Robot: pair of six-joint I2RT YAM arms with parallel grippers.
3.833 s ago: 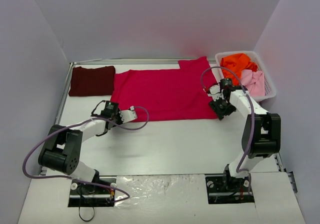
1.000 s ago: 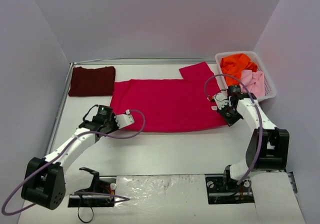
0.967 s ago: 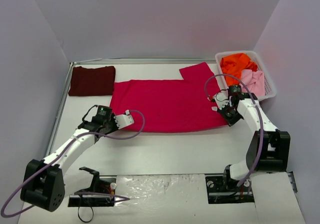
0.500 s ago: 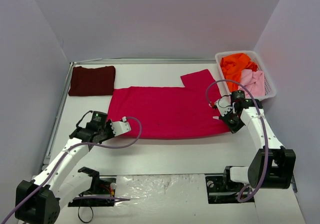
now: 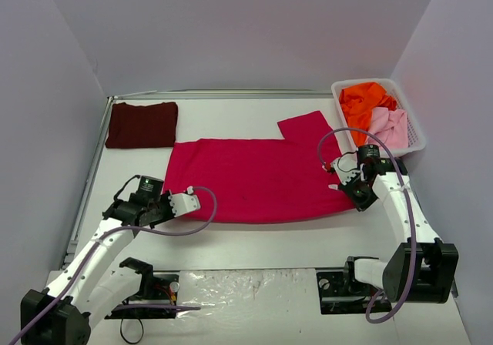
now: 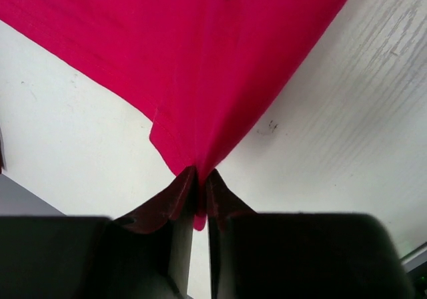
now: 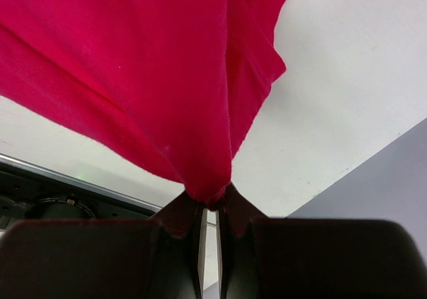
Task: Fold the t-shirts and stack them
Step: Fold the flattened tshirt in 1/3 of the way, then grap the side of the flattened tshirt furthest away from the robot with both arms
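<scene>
While still flat, crimson t-shirt (image 5: 254,179) nearer.

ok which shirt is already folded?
The dark maroon shirt, far left: a compact rectangle. The crimson shirt lies spread out, and the orange shirt and pink shirt sit crumpled in the basket.

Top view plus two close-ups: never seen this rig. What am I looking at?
Two small robot arms are bolted at the near edge of a white table. The wide picture comes from a fixed camera above and behind them. Each close-up comes from a camera on one wrist, looking along its own jaws. The left arm and right arm each have their jaws shut on a near corner of a bright red t-shirt spread on the table. A folded maroon t-shirt lies at the far left. A white mesh basket at the far right holds an orange t-shirt and a pale pink one.
</scene>
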